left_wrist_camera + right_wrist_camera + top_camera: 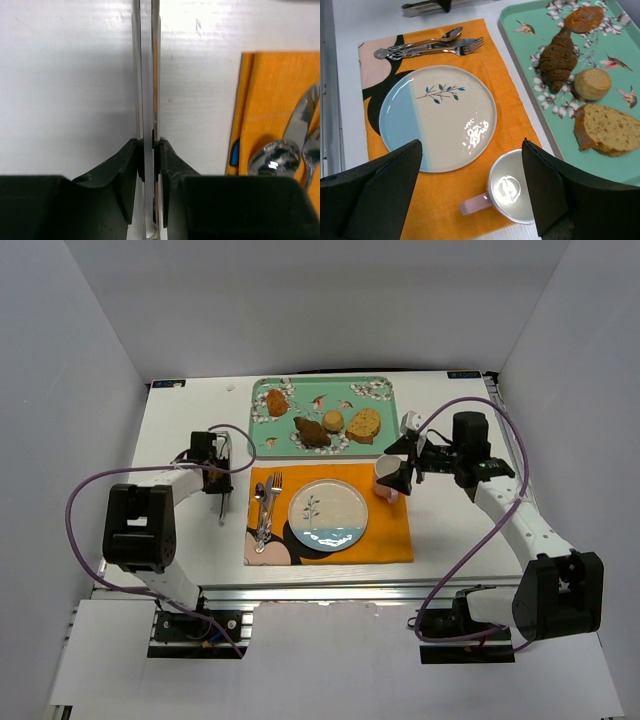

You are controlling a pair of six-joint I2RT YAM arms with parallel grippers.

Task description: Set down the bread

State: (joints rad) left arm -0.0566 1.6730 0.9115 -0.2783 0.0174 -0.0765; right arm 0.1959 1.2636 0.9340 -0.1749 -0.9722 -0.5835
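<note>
The bread (312,432) is a dark brown croissant-like piece lying on the teal tray (380,390); it also shows in the right wrist view (559,57). My right gripper (401,466) is open and empty, hovering over a pale pink mug (512,192) at the right edge of the orange placemat (507,120), to the right of and nearer than the bread. My left gripper (148,145) is shut on metal tongs that lie on the white table left of the placemat, far from the bread.
On the tray next to the bread lie an orange-brown piece (584,19), a small round bun (592,83) and a golden slice (607,129). A blue and cream plate (327,514) sits on the placemat, with a fork and spoon (265,502) to its left.
</note>
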